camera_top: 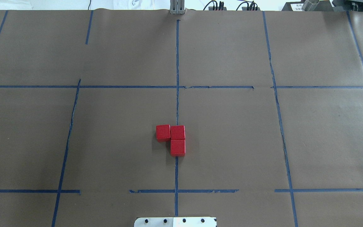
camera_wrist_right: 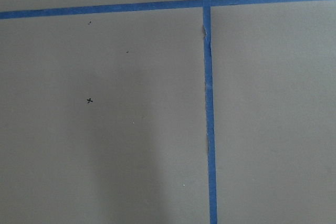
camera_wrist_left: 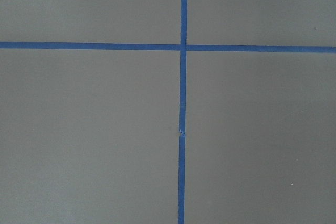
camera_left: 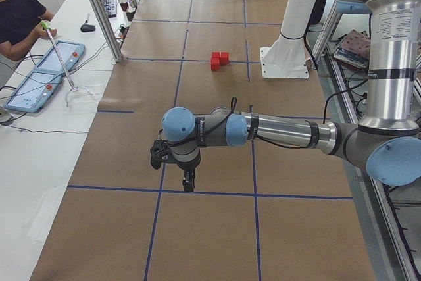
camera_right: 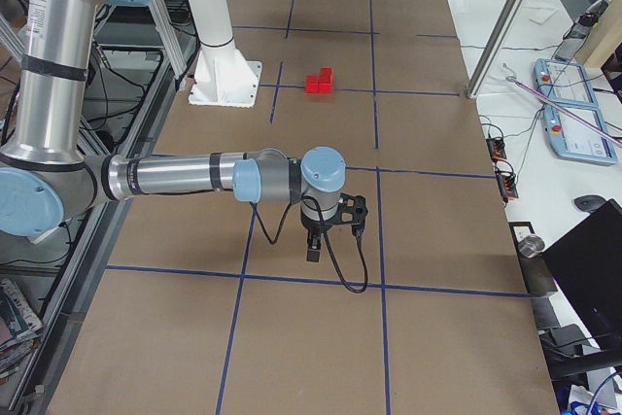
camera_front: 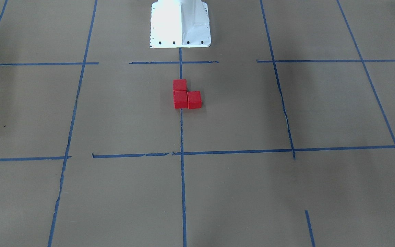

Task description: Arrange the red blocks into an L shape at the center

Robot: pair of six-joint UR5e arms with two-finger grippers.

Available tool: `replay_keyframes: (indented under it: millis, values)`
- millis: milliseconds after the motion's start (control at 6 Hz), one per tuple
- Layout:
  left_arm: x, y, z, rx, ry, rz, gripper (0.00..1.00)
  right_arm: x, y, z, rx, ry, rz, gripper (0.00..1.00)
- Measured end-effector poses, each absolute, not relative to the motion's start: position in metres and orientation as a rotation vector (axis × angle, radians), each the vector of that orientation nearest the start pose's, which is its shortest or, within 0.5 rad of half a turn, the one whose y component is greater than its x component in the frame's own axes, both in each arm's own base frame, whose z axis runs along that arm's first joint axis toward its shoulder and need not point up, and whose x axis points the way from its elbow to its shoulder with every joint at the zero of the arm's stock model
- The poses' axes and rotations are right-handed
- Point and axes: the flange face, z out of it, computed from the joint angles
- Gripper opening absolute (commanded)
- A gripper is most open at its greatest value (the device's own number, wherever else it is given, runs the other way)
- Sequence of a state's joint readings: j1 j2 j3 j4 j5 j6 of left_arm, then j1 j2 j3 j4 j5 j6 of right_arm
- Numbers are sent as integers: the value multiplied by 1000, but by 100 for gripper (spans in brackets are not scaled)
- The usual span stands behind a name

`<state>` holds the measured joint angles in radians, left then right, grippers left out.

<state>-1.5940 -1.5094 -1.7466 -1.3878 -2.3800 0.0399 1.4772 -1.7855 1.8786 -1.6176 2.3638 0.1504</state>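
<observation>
Red blocks (camera_top: 177,132) are sitting together on the center (camera_top: 219,138) patch of brown paper, and they are already making an L. In the overhead view two are lying side by side in a row, and the third is sitting against the right-hand one, on the side nearer the robot. All three are touching their neighbours, with no gap showing. The corner block and the nearer one are covering the blue tape line (camera_top: 177,104) running down the middle of the patch, while the remaining one is lying just beside it on the robot's left. That one is looking very slightly out of line with its neighbour, so I am judging the task as good as done, with at most a small squaring nudge left.

Each block is showing as a small matte bright-red cube with crisp edges, all three alike.

Both arms are hanging over bare worktop (camera_left: 210,241), well apart from the blocks. The left tool (camera_left: 189,182) and the right tool (camera_right: 314,250) are pointing down and are appearing only in the side views, so I cannot tell whether either is open or closed. With all three cubes lying on the patch, neither is likely carrying one.
</observation>
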Motion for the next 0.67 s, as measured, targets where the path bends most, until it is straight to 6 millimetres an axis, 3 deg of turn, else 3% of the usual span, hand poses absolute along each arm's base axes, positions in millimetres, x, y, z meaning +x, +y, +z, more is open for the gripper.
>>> replay_keyframes:
  millis: [333, 667]
  values:
    - [-72, -453, 630, -65, 812, -22, 100, 25, -406, 606, -52, -792, 35, 100]
    - [-73, -452, 630, -64, 812, -21, 100, 25, -405, 606, -52, -792, 34, 100]
